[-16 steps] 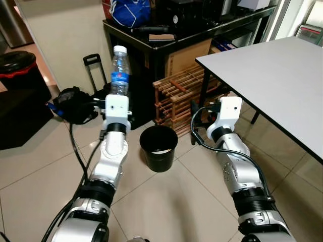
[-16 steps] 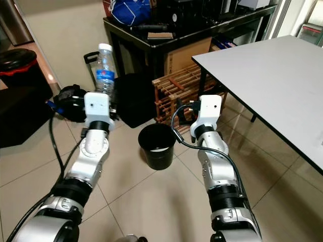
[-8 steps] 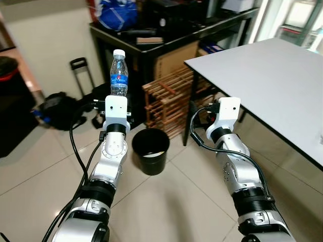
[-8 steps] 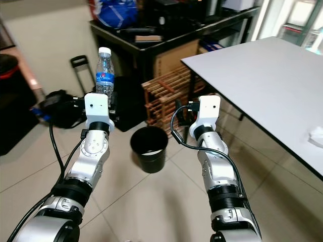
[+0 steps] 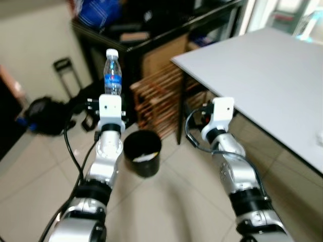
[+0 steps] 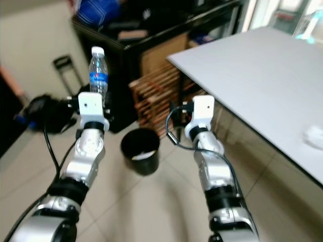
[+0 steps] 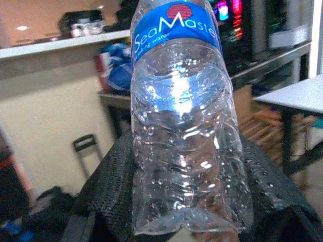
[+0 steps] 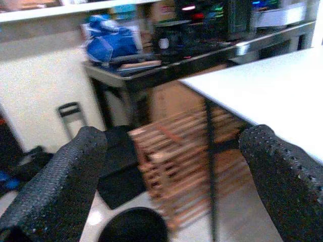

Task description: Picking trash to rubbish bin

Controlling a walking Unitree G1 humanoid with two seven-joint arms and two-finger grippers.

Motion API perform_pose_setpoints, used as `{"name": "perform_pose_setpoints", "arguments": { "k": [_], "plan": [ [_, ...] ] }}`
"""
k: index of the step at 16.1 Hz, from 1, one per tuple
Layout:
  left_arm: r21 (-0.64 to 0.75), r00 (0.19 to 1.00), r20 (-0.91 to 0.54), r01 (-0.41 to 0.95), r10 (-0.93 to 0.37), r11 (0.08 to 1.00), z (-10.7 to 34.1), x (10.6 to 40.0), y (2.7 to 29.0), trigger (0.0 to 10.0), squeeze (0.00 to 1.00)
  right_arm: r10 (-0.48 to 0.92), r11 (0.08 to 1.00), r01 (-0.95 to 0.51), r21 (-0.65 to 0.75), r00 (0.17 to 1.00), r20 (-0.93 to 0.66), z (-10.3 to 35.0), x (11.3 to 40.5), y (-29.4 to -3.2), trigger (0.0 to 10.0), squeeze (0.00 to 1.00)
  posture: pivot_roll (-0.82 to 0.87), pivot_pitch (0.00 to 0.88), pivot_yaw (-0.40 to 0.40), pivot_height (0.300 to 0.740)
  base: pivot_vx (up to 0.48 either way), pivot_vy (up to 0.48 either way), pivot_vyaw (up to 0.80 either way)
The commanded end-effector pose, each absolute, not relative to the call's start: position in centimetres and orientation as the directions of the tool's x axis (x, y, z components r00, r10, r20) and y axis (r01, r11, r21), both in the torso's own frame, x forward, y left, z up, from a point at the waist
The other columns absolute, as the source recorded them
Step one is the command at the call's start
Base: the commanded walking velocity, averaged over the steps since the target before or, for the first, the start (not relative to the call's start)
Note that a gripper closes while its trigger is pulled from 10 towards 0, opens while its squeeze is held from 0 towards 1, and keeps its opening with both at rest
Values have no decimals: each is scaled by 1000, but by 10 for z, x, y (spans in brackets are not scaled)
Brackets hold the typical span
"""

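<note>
Between frames the head camera has swung, so the black round bin now lies lower and further left in view; both arms keep their raised pose. Left gripper: its 2 black fingers clamp the base of an upright clear plastic water bottle with a blue label, held above and just left of the bin. Right gripper: fingers spread wide, empty, apparently beside the grey tabletop, though blur limits certainty.

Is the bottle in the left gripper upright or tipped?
Upright. The bottle stands cap-up above the left gripper, which is shut on its lower body, short of the bin.
</note>
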State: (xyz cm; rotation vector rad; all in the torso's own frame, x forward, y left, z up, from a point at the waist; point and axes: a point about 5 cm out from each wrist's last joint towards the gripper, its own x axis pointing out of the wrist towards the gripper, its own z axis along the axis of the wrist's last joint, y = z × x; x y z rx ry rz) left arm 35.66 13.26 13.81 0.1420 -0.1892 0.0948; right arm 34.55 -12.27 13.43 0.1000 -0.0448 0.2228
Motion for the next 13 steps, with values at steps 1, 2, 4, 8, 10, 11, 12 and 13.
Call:
{"name": "perform_pose_setpoints", "arguments": {
  "k": [1,2,4,8,10,11,12,13],
  "plan": [
    [142,978,196,-104,75,984,141,358,135,10000,0,229,966,-235,105,971,61,138,347,-119,10000,0,-64,30,60,740,345,0,0],
    [143,978,196,-103,74,984,141,358,135,10000,0,231,966,-236,105,971,59,137,346,-119,10000,0,-62,31,60,740,345,0,0],
    [145,978,194,-102,73,984,141,359,136,10000,0,233,966,-237,105,971,54,136,346,-118,10000,0,-61,36,62,740,345,0,0],
    [148,978,193,-105,75,984,141,359,136,10000,0,237,965,-241,100,970,48,135,346,-118,10000,0,-60,40,62,740,342,0,0],
    [148,978,193,-103,74,984,141,359,136,10000,0,243,965,-247,91,969,47,135,345,-118,10000,0,-60,41,62,740,343,0,0],
    [147,978,194,-103,74,984,142,359,136,10000,0,249,964,-253,82,967,53,136,345,-117,10000,0,-60,41,61,740,341,0,0],
    [146,978,193,-103,74,984,142,359,136,10000,0,261,962,-265,72,964,59,136,344,-116,10000,0,-60,42,61,740,341,0,675],
    [145,978,193,-104,74,984,142,359,136,10000,0,268,960,-272,67,962,61,136,343,-115,10000,0,-60,42,61,740,341,0,675]
  ]
}}
